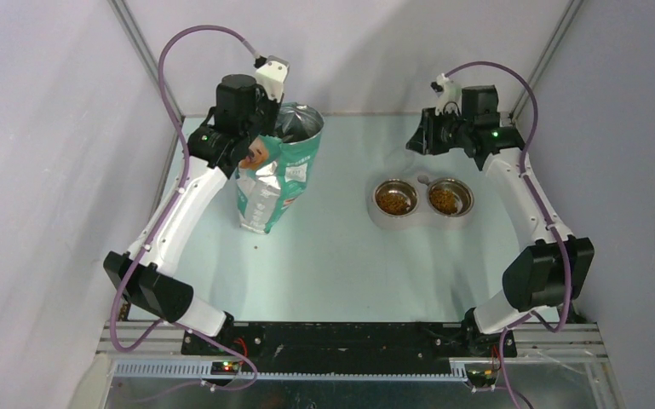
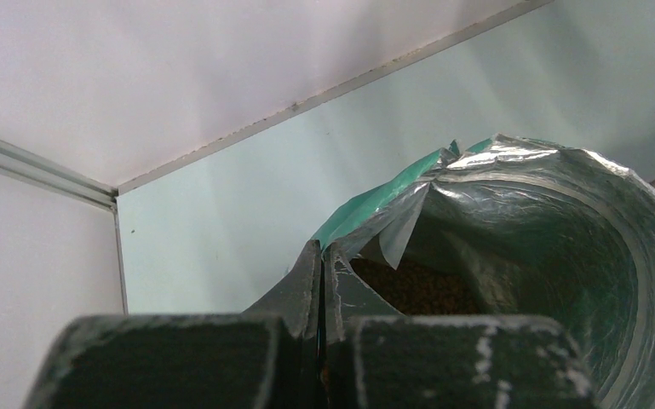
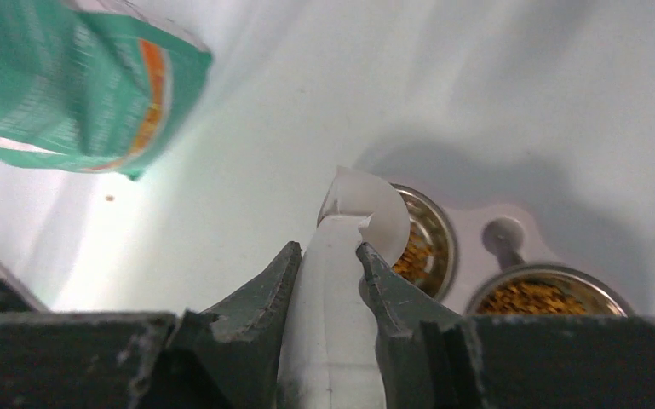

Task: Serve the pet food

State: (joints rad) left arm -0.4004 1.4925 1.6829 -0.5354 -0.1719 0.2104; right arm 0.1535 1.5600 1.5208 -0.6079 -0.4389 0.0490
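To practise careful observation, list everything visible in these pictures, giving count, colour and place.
pet food bag: one, teal-green with silver lining, open, far left of table
feeder stand: one, pale grey, right of centre
steel bowls: two, silver, side by side in the stand
pet food: brown kibble, in both bowls and inside the bag
scoop: one, clear plastic, above the bowls
table: one, pale green
left gripper: dark, shut on the bag's rim
right gripper: dark, shut on the scoop's handle
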